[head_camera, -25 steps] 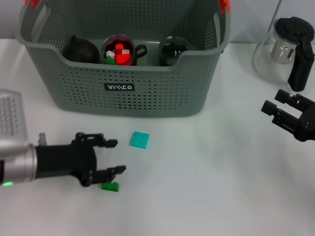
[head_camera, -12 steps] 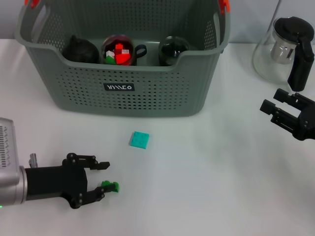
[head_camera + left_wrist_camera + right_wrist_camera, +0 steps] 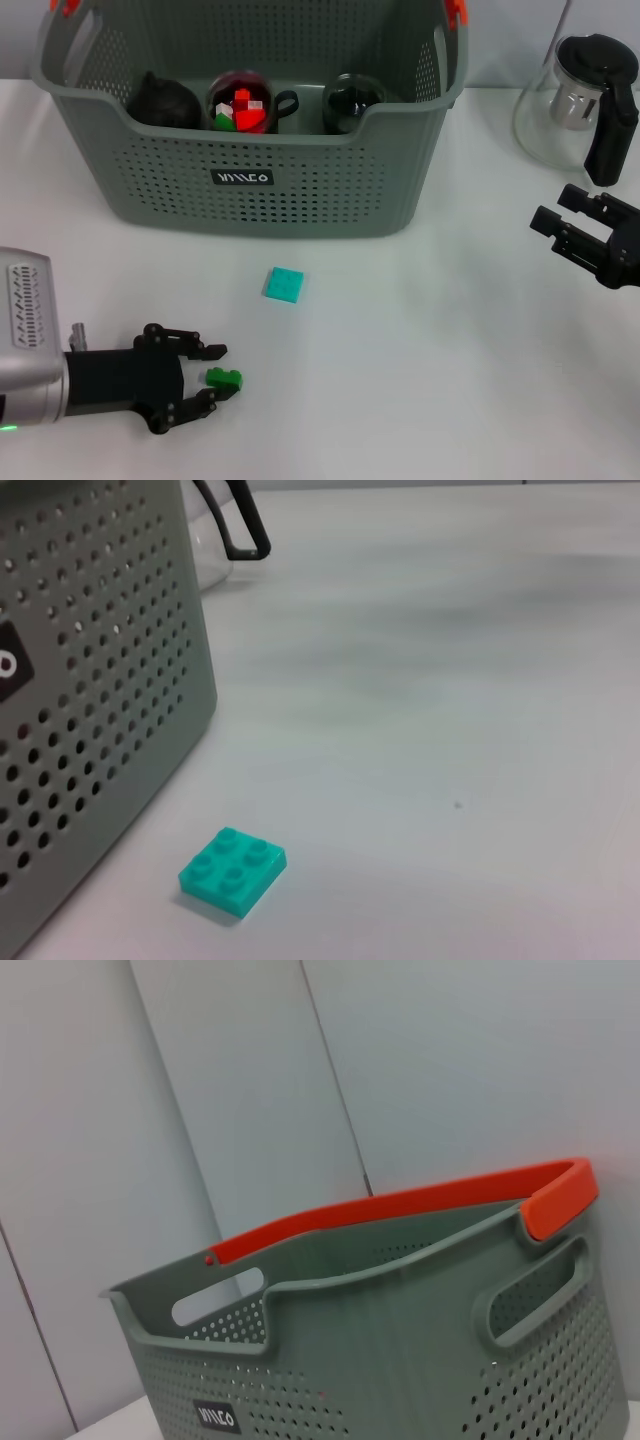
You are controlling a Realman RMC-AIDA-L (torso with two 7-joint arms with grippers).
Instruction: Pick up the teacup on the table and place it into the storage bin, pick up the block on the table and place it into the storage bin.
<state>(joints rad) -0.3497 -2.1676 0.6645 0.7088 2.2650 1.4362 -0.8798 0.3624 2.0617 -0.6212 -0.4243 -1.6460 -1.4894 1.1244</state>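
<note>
The left gripper [image 3: 213, 379] lay low over the table [image 3: 420, 330], reaching in from the left side, its fingers apart around the near end of the green block [image 3: 224, 379]. The block's long axis ran left to right. A teal block [image 3: 283, 285] lay flat nearer the storage bin [image 3: 250, 175]. The right gripper [image 3: 556, 228] was held at the right side, fingers apart, near the glass teapot [image 3: 585, 100].

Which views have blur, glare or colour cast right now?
Head view: sharp, faint green tint on the table, soft shadow under the storage bin. Left wrist view: far tabletop streaked and smeared, teal block fairly crisp. Right wrist view: clean and evenly lit, no glare.
</note>
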